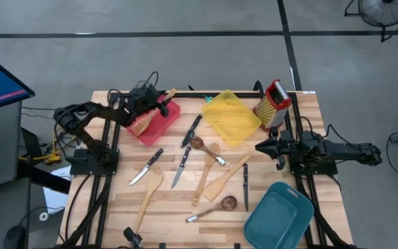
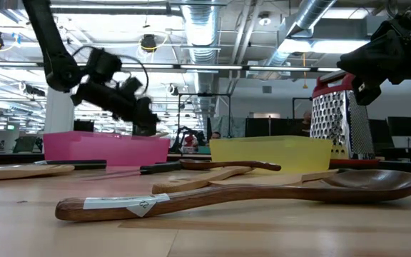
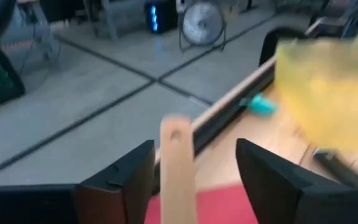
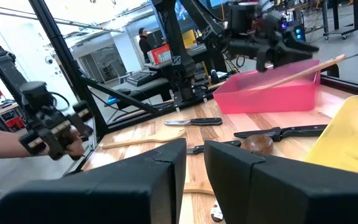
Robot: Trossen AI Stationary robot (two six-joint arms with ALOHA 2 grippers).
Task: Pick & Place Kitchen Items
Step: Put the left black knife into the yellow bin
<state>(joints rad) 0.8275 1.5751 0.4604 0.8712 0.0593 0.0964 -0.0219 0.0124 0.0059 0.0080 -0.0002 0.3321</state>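
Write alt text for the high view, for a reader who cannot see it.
The left gripper hangs open over a red tray holding a slotted wooden turner. About ten wooden spatulas, spoons and knives lie scattered mid-table, between a yellow tray, a box grater and a teal tray. The right gripper waits beside the yellow tray.

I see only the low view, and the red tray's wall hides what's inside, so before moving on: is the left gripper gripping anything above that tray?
Observer: No. The left wrist view shows the left gripper open, gaps either side of the wooden spatula handle.
Operator: Is the spatula in the tray?
Observer: From above, its slotted head lies inside the red tray, handle poking out over the rim.
Operator: And the right arm?
Observer: The right gripper waits empty beside the yellow tray, near the grater.
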